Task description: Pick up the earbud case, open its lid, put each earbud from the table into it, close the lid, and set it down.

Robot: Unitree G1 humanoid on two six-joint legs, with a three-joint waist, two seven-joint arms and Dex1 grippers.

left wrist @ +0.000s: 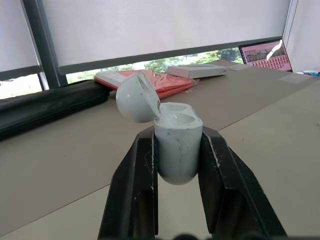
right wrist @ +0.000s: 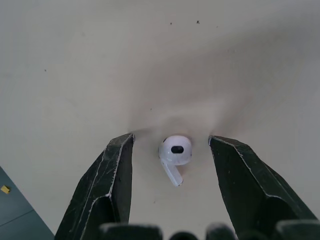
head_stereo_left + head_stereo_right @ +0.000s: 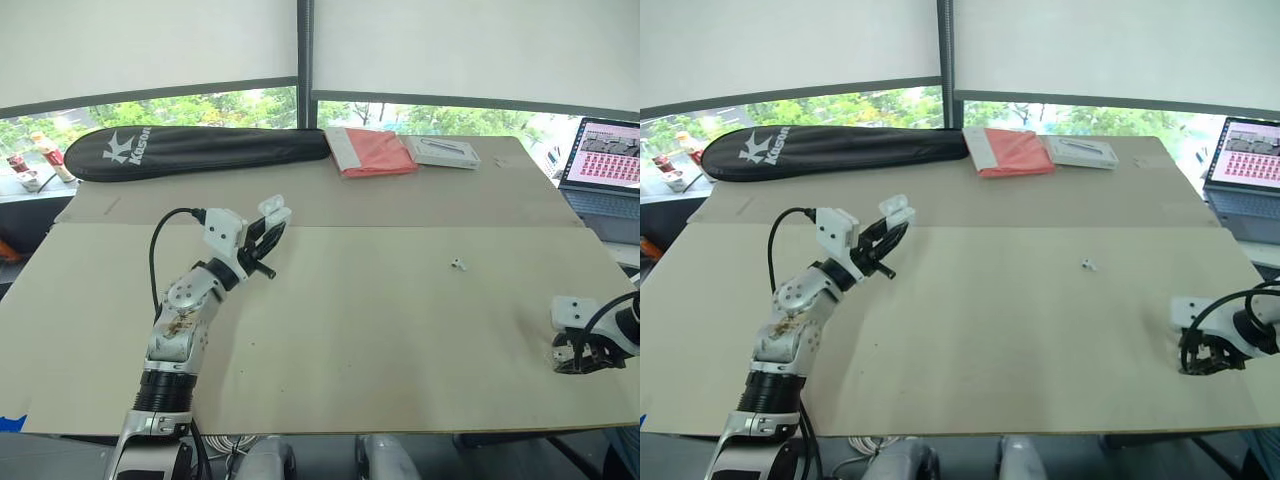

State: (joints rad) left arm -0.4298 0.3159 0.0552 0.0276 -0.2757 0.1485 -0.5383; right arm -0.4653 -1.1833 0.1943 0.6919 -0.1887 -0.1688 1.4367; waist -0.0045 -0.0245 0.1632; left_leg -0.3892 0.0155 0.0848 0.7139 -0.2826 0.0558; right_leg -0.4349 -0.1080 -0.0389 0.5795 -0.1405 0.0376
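Pinching open-lidded earbud case (image 1: 177,145) in left jaws; straddling earbud (image 2: 175,150) on surface (image 2: 75,60) with spread right jaws; could squirt it sideways if closed off-centre.

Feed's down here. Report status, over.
Left claw shut on case, lid open. Right claw open, straddling an earbud on the table. Second earbud mid-table, nothing blocking.

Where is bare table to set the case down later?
Freest: the table at its near middle, between the left end effector holding the earbud case and the right end effector straddling an earbud. Avoid the other earbud. Far edge is crowded: racket bag, red folder, white box.
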